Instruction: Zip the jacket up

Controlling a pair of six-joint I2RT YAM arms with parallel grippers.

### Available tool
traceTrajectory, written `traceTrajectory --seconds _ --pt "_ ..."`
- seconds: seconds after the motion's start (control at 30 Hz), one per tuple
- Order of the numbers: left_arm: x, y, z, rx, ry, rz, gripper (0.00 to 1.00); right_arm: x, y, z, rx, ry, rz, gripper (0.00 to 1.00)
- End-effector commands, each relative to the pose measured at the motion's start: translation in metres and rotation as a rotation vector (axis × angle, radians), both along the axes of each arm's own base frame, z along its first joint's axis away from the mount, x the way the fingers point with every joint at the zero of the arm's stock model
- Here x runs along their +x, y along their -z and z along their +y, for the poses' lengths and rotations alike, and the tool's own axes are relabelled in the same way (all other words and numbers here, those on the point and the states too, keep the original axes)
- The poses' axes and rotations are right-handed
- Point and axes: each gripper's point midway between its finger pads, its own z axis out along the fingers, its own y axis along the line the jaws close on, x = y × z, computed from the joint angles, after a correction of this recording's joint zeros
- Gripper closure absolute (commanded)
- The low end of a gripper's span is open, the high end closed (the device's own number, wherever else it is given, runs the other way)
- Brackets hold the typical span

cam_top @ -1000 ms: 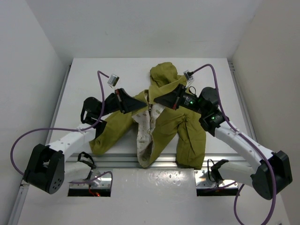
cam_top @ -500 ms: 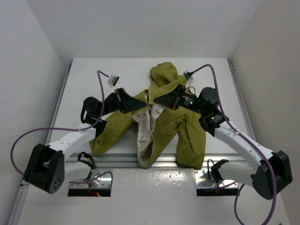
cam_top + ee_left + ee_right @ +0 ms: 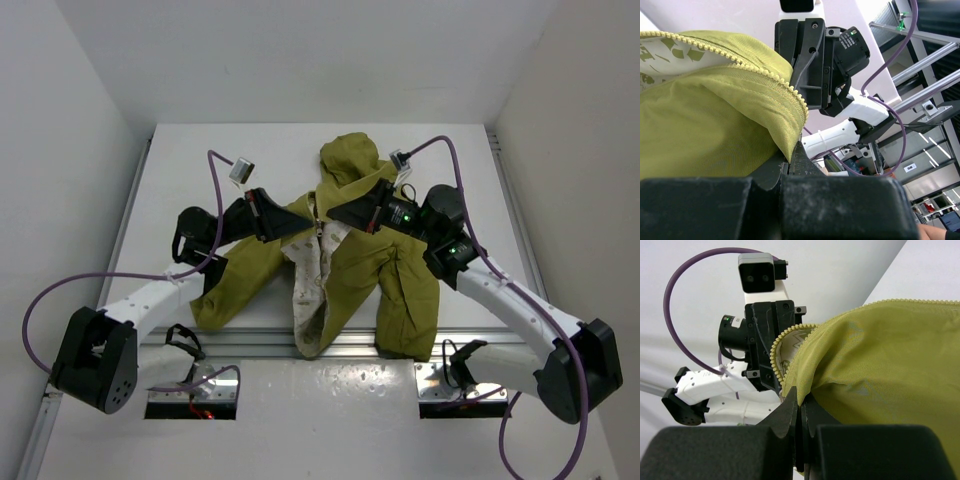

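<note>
Left gripper (image 3: 790,156) and right gripper (image 3: 799,401) pinch edges of the unzipped olive jacket (image 3: 352,278).

Lit brightly and evenly, apparently from overhead, in the top view, slightly washing out the white walls (image 3: 300,60). Throws only soft, faint shadows beneath the arms (image 3: 160,292) and along the jacket (image 3: 350,275) on the bench (image 3: 180,170). Looks sharp there. Focuses crisply on the zipper teeth (image 3: 765,75) in both wrist views, but blurs and darkens the left tool (image 3: 789,159) and right tool (image 3: 799,402) in the foreground. Shows grey shadow bands on the pale background (image 3: 680,347) in the right wrist view.
</note>
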Motion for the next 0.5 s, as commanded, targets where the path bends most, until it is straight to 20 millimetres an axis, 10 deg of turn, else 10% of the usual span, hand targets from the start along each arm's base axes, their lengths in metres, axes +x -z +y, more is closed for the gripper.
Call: traceTrajectory --seconds 0.0,0.47 --pt "-0.012 -0.023 0.003 -0.034 0.004 -0.123 1.00 -0.002 -0.027 0.002 0.044 -0.007 -0.063 1.00" --pt "-0.009 -0.029 0.007 -0.045 -0.008 -0.122 1.00 -0.006 -0.017 0.001 0.025 -0.010 -0.063 1.00"
